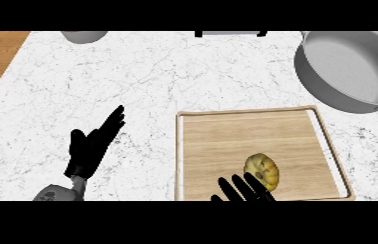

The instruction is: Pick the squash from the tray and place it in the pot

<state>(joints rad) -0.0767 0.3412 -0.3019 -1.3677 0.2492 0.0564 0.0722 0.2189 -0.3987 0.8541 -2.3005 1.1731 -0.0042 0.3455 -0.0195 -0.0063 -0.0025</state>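
Observation:
A yellow, ribbed squash [262, 170] lies on the wooden tray [221, 138], near its front edge. My right hand [244, 189] comes in from the bottom edge with straight fingers, its fingertips at the squash's near side; it is open. The grey pot [341, 70] stands at the far right, beyond the tray's back right corner. My left hand [90, 145] rests open on the left, fingers pointing up, well away from the tray.
The white marble counter [148, 78] spreads between hands and pot. A grey bowl [84, 36] sits at the back left edge, and a dark-handled object [230, 33] at the back centre. A wooden strip [10, 45] borders the far left.

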